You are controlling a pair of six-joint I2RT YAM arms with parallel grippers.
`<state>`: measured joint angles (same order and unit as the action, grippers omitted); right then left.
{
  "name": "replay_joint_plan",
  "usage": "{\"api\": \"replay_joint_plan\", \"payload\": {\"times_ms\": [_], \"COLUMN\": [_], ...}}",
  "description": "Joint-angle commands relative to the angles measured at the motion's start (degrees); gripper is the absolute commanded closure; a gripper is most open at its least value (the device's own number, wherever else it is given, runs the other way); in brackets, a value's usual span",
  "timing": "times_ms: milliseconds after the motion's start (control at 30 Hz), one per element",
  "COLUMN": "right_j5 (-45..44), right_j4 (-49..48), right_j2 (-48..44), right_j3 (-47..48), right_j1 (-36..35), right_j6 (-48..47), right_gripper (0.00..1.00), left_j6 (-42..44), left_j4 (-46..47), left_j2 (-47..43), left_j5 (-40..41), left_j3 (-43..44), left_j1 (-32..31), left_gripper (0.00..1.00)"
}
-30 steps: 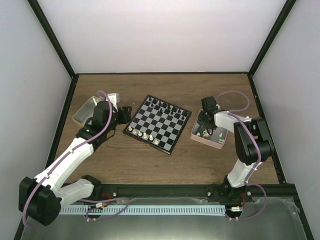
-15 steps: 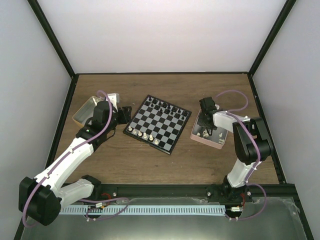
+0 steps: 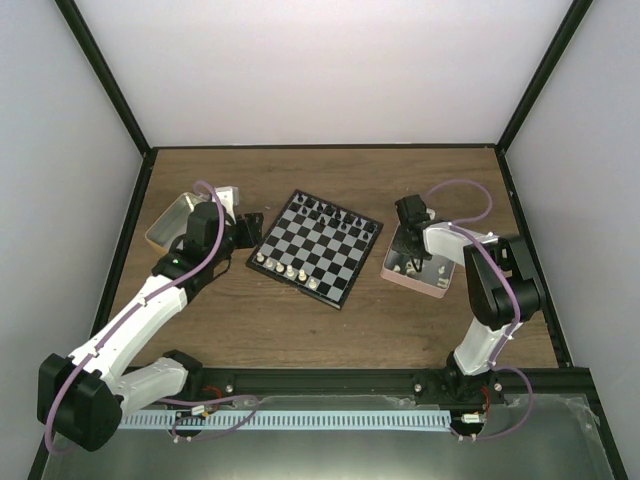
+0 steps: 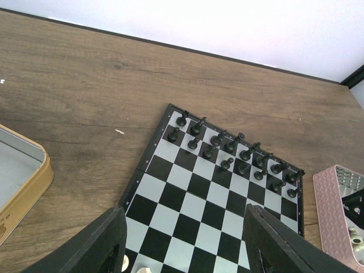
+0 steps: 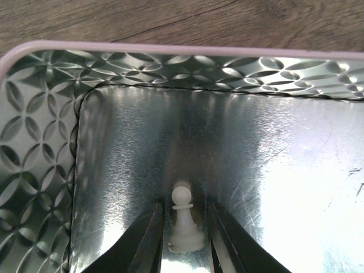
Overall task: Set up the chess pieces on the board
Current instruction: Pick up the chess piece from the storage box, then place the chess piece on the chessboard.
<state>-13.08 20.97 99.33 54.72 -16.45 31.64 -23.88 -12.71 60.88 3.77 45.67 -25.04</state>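
Note:
The board (image 3: pixel 342 262) lies mid-table, also in the left wrist view (image 4: pixel 196 185). Black pieces (image 3: pixel 330 212) fill its two far rows (image 4: pixel 227 149). Several cream-white pieces (image 3: pixel 290 270) stand on its near row, two showing by my left finger (image 4: pixel 124 263). My left gripper (image 3: pixel 248 228) is open and empty over the board's left corner (image 4: pixel 182 250). My right gripper (image 3: pixel 408 240) is down inside the pink tray (image 3: pixel 420 278), its fingers (image 5: pixel 149 239) open on either side of a white pawn (image 5: pixel 183 222).
A yellow-sided metal tin (image 3: pixel 170 222) lies open at the far left, its edge in the left wrist view (image 4: pixel 25 185). The pink tray's embossed metal wall (image 5: pixel 34 114) stands close on the left of my right gripper. More white pieces (image 4: pixel 355 239) lie in the tray.
My right gripper has shifted slightly left and toward the far side inside the pink tray. The left arm and the board have not moved.

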Motion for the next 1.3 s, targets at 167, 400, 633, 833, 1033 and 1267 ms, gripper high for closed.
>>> {"api": "replay_joint_plan", "payload": {"times_ms": [167, 400, 633, 833, 1033, 1267], "right_j5": [1.36, 0.12, 6.18, 32.98, 62.0, 75.9], "right_j4": [2.93, -2.24, -12.12, -20.96, -37.14, -50.05], "right_j2": [0.64, -3.06, -17.84, -28.67, -34.13, -33.43], "right_j3": [-0.91, -3.37, -8.74, -11.46, -14.6, -12.99], "right_j1": [-1.1, -1.21, -1.16, -1.19, -1.33, -5.53], "right_j6": [-1.43, -1.79, -4.94, -9.16, -4.62, -0.65], "right_gripper": [0.85, 0.88, 0.88, 0.88, 0.88, 0.88], "left_j6": [0.03, -0.15, -0.12, -2.11, -8.6, -23.24], "left_j4": [0.93, 0.93, 2.22, 8.19, 15.13, 27.85], "left_j2": [-0.77, -0.94, -1.63, -2.09, -1.81, 1.07], "left_j5": [-0.17, -0.46, -5.56, -20.75, -34.64, -49.66], "left_j3": [-0.64, -0.54, -0.14, 0.47, 1.43, 0.64], "left_j1": [0.26, 0.27, 0.25, 0.25, 0.26, 0.26], "left_gripper": [0.42, 0.41, 0.38, 0.31, 0.21, 0.2]}}
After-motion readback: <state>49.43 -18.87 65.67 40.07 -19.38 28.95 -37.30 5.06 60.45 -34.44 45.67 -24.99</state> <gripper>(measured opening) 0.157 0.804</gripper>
